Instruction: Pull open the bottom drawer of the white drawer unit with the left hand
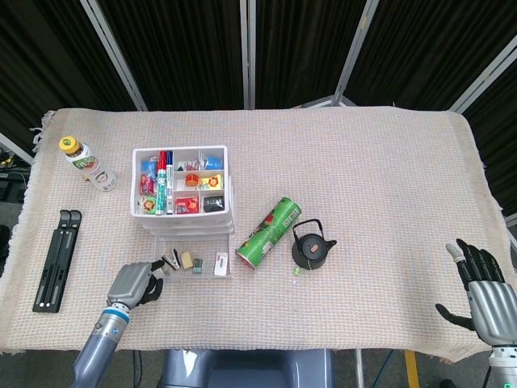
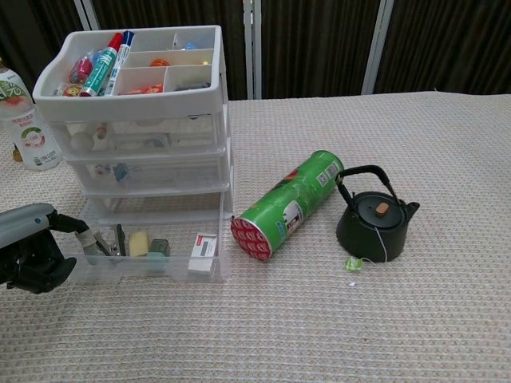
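Bottom drawer point(image 2: 148, 259) juts open, its left front touching left robot hand point(image 2: 32, 255).

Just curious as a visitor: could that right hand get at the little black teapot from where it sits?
Probably yes. The right hand is open at the table's near right edge, and only bare cloth lies between it and the teapot. The green can lies on the far side, out of the way.
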